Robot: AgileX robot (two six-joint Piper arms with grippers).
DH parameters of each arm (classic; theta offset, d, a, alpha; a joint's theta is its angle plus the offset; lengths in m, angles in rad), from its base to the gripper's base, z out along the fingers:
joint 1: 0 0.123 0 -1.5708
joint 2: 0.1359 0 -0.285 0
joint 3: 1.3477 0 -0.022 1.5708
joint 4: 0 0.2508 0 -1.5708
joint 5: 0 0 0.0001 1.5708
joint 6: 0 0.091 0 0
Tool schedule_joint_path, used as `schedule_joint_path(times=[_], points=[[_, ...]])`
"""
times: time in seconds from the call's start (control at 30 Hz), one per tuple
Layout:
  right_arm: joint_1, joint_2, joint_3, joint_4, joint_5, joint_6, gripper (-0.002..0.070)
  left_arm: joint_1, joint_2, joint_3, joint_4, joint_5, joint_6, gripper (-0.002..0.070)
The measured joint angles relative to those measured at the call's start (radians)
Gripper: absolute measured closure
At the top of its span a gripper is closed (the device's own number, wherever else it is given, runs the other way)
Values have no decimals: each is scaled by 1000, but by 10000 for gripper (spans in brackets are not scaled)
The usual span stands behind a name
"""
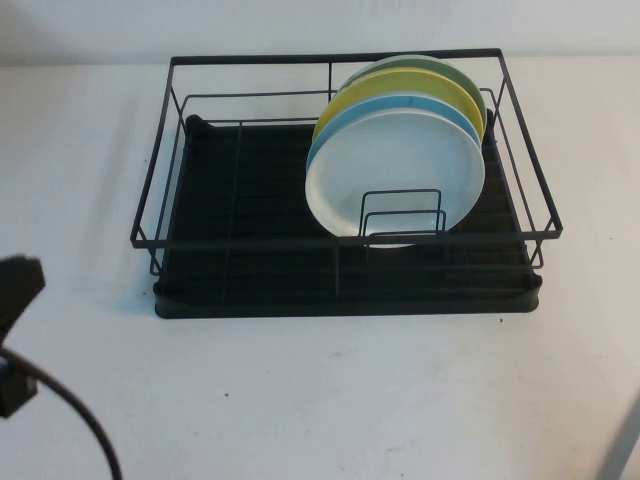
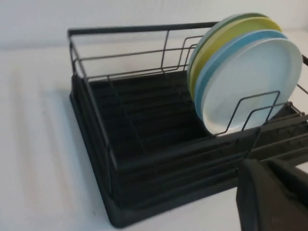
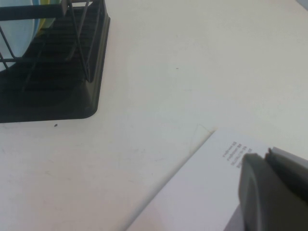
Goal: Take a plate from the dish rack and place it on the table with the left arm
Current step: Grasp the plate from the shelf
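Observation:
The black wire dish rack point(image 1: 250, 240) stands on the white table point(image 1: 300, 400). The white plate point(image 1: 395, 175) stands upright at the front of a stack in the rack's right half, behind small wire dividers. It also shows in the left wrist view point(image 2: 252, 82). My left gripper point(image 1: 18, 290) is high over the table's left front, well away from the rack, shut and empty; its black fingers point(image 2: 260, 192) show in the wrist view. My right gripper point(image 3: 262, 156) is shut and empty over a white sheet, right of the rack point(image 3: 53, 72).
A light blue plate point(image 1: 345, 122), a yellow plate point(image 1: 390, 85) and a green plate point(image 1: 430, 65) stand behind the white one. The rack's left half point(image 2: 144, 125) holds nothing. A printed white sheet point(image 3: 192, 192) lies on the table at the right front. A black cable point(image 1: 80, 420) trails from the left arm.

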Motion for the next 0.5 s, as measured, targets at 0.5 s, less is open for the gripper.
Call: schedule_joint_path(times=[0.5], points=[[0,0,0,0,0,0,696,0,775,-751,-187,431,687,642]])
